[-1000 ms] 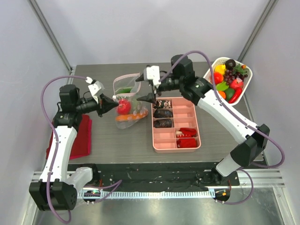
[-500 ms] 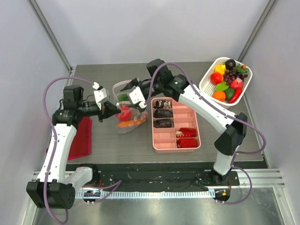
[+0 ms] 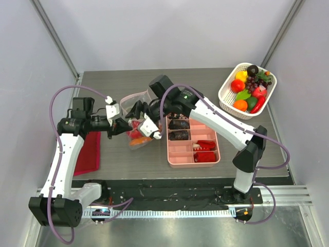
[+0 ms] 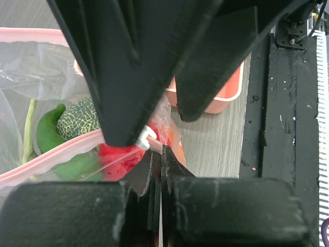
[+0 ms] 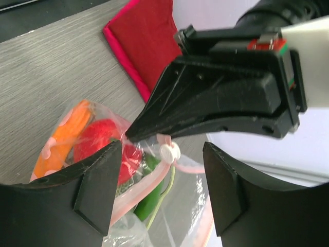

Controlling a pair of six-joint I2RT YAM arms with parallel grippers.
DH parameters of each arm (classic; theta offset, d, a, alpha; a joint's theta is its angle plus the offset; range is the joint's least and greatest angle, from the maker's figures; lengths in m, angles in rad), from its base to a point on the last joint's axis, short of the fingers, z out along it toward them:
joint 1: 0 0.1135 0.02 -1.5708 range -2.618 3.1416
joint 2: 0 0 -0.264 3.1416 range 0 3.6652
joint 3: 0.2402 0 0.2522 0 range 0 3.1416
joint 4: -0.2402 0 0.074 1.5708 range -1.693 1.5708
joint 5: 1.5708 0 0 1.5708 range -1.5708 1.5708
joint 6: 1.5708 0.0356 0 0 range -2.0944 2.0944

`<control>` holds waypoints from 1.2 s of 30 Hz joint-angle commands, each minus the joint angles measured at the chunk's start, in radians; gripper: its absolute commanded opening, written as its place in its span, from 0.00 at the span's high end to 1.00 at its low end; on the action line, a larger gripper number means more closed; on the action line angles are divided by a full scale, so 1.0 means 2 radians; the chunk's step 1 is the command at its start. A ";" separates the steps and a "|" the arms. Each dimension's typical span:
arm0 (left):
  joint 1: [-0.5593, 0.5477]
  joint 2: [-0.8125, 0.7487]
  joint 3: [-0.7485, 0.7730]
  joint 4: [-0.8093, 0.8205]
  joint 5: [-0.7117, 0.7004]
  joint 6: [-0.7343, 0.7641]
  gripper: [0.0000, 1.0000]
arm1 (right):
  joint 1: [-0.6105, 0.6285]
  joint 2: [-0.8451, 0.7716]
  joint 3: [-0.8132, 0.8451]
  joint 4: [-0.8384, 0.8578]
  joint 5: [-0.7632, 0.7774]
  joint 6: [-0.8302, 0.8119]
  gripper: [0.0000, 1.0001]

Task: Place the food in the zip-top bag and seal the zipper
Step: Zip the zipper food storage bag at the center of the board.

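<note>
The zip-top bag [image 3: 134, 139] lies on the worktop [image 3: 128, 164] just left of the pink tray [image 3: 181, 150]. It holds the food [image 5: 95, 139]: red, orange and green pieces. The left tool [image 4: 162, 152] is pinched tight on the bag's film beside the zipper [image 4: 51, 157]. The right tool [image 5: 162, 154] is spread wide, its jaws either side of the white slider [image 5: 167, 152].

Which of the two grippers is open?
The right gripper, its jaws wide apart with the white slider tab showing between them; the left gripper is shut on the edge of the zip-top bag.
</note>
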 commanded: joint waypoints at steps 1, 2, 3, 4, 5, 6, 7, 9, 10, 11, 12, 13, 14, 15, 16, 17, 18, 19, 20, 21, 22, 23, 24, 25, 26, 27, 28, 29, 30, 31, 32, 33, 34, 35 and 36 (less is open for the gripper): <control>-0.002 -0.006 0.018 -0.020 0.017 0.030 1.00 | 0.011 0.010 0.030 -0.015 0.005 -0.031 0.35; -0.002 -0.006 0.019 -0.021 0.017 0.032 1.00 | 0.015 0.015 0.032 -0.015 0.008 -0.033 0.38; -0.002 -0.005 0.020 -0.024 0.017 0.037 1.00 | 0.016 0.017 0.033 -0.016 0.012 -0.035 0.41; -0.002 -0.005 0.021 -0.027 0.017 0.040 1.00 | 0.017 0.019 0.036 -0.017 0.016 -0.036 0.46; -0.002 -0.005 0.023 -0.035 0.017 0.043 1.00 | 0.019 0.021 0.037 -0.017 0.024 -0.036 0.49; -0.002 -0.006 0.024 -0.037 0.015 0.047 1.00 | 0.020 0.026 0.039 -0.017 0.029 -0.036 0.52; -0.002 -0.006 0.026 -0.040 0.014 0.050 1.00 | 0.020 0.028 0.046 -0.017 0.033 -0.032 0.58; -0.003 -0.006 0.026 -0.050 0.013 0.057 1.00 | 0.022 0.036 0.051 -0.018 0.043 -0.024 0.64; -0.003 -0.008 0.027 -0.051 0.012 0.060 1.00 | 0.022 0.037 0.055 -0.017 0.049 -0.023 0.70; -0.004 -0.009 0.026 -0.053 0.011 0.062 1.00 | 0.022 0.040 0.056 -0.018 0.059 -0.022 0.72; -0.003 -0.012 0.026 -0.056 0.011 0.066 1.00 | 0.021 0.041 0.058 -0.017 0.065 -0.018 0.74; -0.003 -0.014 0.023 -0.054 0.010 0.066 1.00 | 0.022 0.041 0.060 -0.017 0.069 -0.015 0.78; -0.003 -0.018 0.022 -0.053 0.008 0.064 1.00 | 0.022 0.043 0.061 -0.017 0.072 -0.010 0.80; -0.003 -0.019 0.021 -0.050 0.007 0.064 1.00 | 0.022 0.043 0.063 -0.018 0.079 -0.007 0.82; -0.003 -0.020 0.020 -0.050 0.005 0.063 1.00 | 0.022 0.043 0.064 -0.018 0.083 -0.002 0.87; -0.003 -0.022 0.020 -0.050 0.005 0.063 1.00 | 0.021 0.043 0.063 -0.018 0.088 0.000 0.89; -0.003 -0.025 0.020 -0.050 0.004 0.063 1.00 | 0.020 0.043 0.063 -0.018 0.095 0.000 0.90; -0.003 -0.028 0.018 -0.048 0.003 0.065 1.00 | 0.021 0.042 0.062 -0.018 0.099 0.000 0.90; -0.003 -0.030 0.016 -0.045 0.003 0.064 1.00 | 0.019 0.042 0.061 -0.018 0.103 0.000 0.91; -0.004 -0.036 0.015 -0.043 0.001 0.064 1.00 | 0.019 0.042 0.060 -0.018 0.105 0.000 0.91; -0.003 -0.037 0.013 -0.039 0.000 0.062 1.00 | 0.019 0.043 0.061 -0.017 0.110 0.000 0.91; -0.003 -0.040 0.013 -0.040 0.000 0.060 1.00 | 0.017 0.043 0.061 -0.018 0.113 0.001 0.91; -0.003 -0.042 0.014 -0.040 0.000 0.062 1.00 | 0.016 0.044 0.062 -0.017 0.117 0.001 0.91; -0.003 -0.042 0.014 -0.042 0.000 0.060 1.00 | 0.015 0.045 0.061 -0.018 0.122 0.000 0.91; -0.003 -0.043 0.014 -0.043 0.000 0.061 1.00 | 0.012 0.046 0.061 -0.017 0.124 0.000 0.91; -0.003 -0.044 0.014 -0.043 0.000 0.062 1.00 | 0.012 0.046 0.061 -0.018 0.127 0.000 0.92; -0.003 -0.047 0.015 -0.044 0.001 0.063 1.00 | 0.010 0.047 0.061 -0.018 0.132 0.000 0.92; -0.003 -0.047 0.015 -0.048 0.001 0.067 1.00 | 0.009 0.049 0.061 -0.018 0.135 0.000 0.92; -0.003 -0.049 0.013 -0.049 0.001 0.068 1.00 | 0.005 0.050 0.062 -0.017 0.136 0.000 0.94; -0.003 -0.052 0.013 -0.049 0.001 0.070 1.00 | 0.002 0.051 0.063 -0.018 0.138 -0.001 0.94; -0.003 -0.053 0.013 -0.050 0.000 0.073 1.00 | -0.001 0.052 0.063 -0.018 0.141 -0.003 0.95; -0.003 -0.054 0.011 -0.051 -0.003 0.073 1.00 | -0.005 0.054 0.067 -0.017 0.144 -0.002 0.99; -0.003 -0.057 0.010 -0.050 -0.004 0.072 1.00 | -0.007 0.055 0.070 -0.017 0.145 0.001 0.99; -0.003 -0.057 0.010 -0.041 -0.006 0.062 1.00 | -0.007 0.056 0.079 -0.017 0.145 0.008 0.99; -0.003 -0.060 0.004 -0.027 -0.010 0.045 1.00 | -0.009 0.058 0.084 -0.017 0.142 0.025 0.99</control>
